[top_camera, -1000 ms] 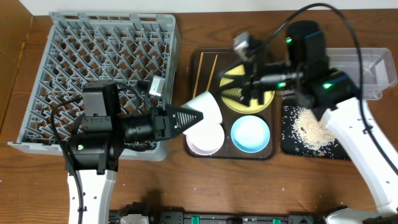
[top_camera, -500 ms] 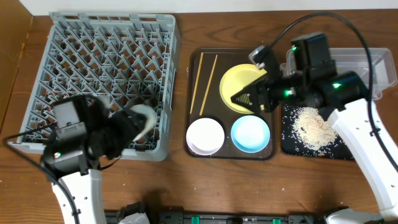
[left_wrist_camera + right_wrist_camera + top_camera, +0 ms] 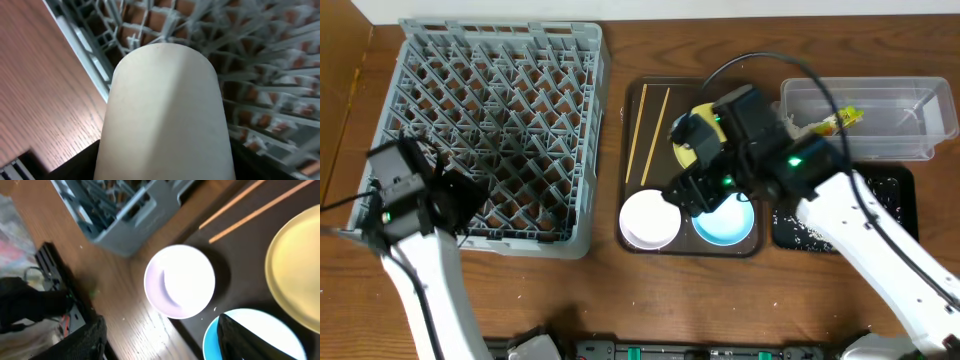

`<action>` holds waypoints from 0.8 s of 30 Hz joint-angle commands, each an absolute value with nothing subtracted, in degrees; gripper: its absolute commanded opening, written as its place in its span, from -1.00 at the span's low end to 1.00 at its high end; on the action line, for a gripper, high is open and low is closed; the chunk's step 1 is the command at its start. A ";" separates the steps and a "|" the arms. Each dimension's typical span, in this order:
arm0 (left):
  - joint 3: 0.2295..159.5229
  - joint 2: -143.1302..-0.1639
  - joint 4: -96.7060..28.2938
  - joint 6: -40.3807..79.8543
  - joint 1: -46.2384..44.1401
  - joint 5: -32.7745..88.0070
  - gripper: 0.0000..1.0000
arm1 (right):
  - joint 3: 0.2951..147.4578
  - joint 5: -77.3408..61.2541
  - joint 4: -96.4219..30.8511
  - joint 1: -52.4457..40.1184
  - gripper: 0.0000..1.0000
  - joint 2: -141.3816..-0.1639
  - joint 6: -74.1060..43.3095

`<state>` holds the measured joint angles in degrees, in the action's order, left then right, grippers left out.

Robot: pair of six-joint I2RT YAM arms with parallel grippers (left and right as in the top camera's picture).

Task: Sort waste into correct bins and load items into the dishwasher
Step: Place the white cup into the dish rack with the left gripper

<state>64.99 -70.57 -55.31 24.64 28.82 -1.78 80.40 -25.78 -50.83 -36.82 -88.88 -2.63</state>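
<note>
My left gripper [image 3: 458, 198] is shut on the small white cup [image 3: 165, 110], which fills the left wrist view over the front left corner of the grey dish rack [image 3: 500, 100]. My right gripper [image 3: 692, 192] is open and empty above the brown tray, between the white-pinkish bowl [image 3: 648, 220] and the light blue bowl [image 3: 728, 226]. The right wrist view shows the white-pinkish bowl [image 3: 180, 280], the blue bowl [image 3: 260, 335], the pale yellow plate [image 3: 295, 275] and the chopsticks [image 3: 250, 205]. The green-and-yellow wrapper [image 3: 840, 120] lies in the clear tub [image 3: 920, 140].
The brown serving tray [image 3: 632, 100] holds the bowls, the plate [image 3: 686, 150] and the chopsticks [image 3: 650, 130]. The black tray [image 3: 892, 190] lies below the tub, mostly hidden under my right arm, with a few crumbs [image 3: 800, 236] showing. The rack corner [image 3: 120, 210] is close to the white-pinkish bowl.
My left arm carried the cup from the brown tray leftward to the rack's front left corner. My right arm swung from the plate and tub down over the bowls. The wrapper now shows in the tub.
</note>
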 commanded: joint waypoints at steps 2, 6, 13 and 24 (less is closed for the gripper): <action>66.41 -76.16 -55.33 25.82 29.91 -3.92 -0.13 | 80.49 -24.21 -52.14 -38.85 0.36 -91.85 -3.20; 66.41 -79.79 -54.24 25.85 30.17 -2.94 0.15 | 80.49 -24.21 -52.75 -39.46 0.35 -93.60 -3.20; 67.31 -79.99 -54.37 25.80 32.25 0.32 0.64 | 80.49 -24.16 -52.99 -39.44 0.31 -93.89 -3.16; 71.88 -73.87 -57.32 13.72 30.35 19.64 0.61 | 80.51 -20.60 -52.23 -38.87 0.19 -93.54 -5.39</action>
